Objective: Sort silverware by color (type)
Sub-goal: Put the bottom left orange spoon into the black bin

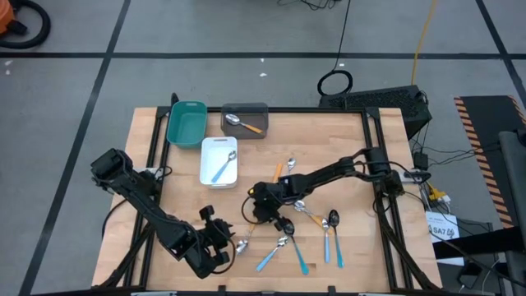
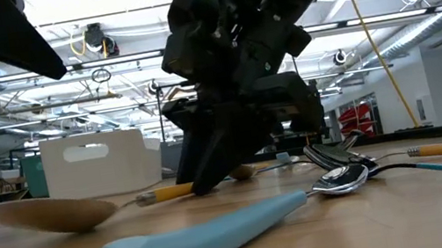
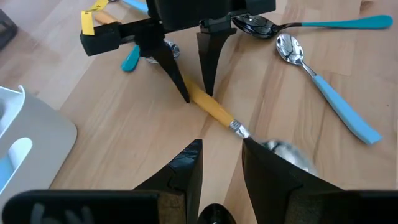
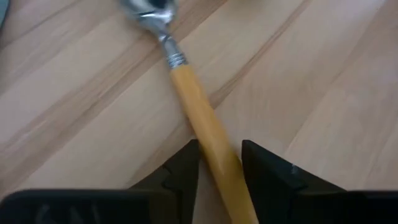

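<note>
The left gripper (image 1: 223, 247) waits low near the table's front edge, its dark fingers (image 3: 186, 163) parted a little and empty, aimed at the silver bowl of the orange-handled spoon (image 3: 214, 109); further along, the teal plastic tray (image 1: 186, 122) is empty, the white tray (image 1: 219, 160) holds one blue-handled spoon and the grey tray (image 1: 245, 120) one orange-handled spoon, so sorting seems barely begun; at mid-table the right gripper (image 4: 217, 163) stands tips-down astride that orange handle, fingers just either side of it and seemingly not yet pinched, so the step in hand looks like the pick; next it likely needs a firm close, a straight lift, then a carry back to the grey tray; rightward, the loose light-blue-handled spoons (image 1: 327, 238) lie crowded just beside it, so a sideways drag could scatter them, while the bare wood toward the trays gives clear passage
</note>
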### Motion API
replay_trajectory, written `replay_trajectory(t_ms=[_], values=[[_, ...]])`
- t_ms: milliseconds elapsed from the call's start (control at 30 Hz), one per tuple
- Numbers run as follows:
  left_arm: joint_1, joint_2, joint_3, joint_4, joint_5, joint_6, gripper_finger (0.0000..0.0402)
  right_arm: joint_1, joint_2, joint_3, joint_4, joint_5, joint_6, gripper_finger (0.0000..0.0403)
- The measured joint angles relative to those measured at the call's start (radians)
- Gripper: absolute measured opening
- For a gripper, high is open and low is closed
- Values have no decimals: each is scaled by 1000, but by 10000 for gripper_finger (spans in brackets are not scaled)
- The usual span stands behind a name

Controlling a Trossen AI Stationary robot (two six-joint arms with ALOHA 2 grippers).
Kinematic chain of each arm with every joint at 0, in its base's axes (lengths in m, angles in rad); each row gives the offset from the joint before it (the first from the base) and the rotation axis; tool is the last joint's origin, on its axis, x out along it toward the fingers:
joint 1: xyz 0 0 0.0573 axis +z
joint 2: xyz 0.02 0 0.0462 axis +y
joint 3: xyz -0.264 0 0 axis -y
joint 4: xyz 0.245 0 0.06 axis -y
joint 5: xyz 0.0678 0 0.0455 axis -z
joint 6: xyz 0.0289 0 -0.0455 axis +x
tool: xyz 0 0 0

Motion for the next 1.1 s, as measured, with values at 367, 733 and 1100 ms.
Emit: replay_trajectory(t_ms=[367,733,1100], values=[[0,0,0,0,0,5,113,40,-11,-2,-10,1,209,78],[0,0,0,1,-1,10,113,64,-20,-3,-15,0,350,168],[26,0,0,3,-2,18,113,110,-20,-4,180,27,371,207]])
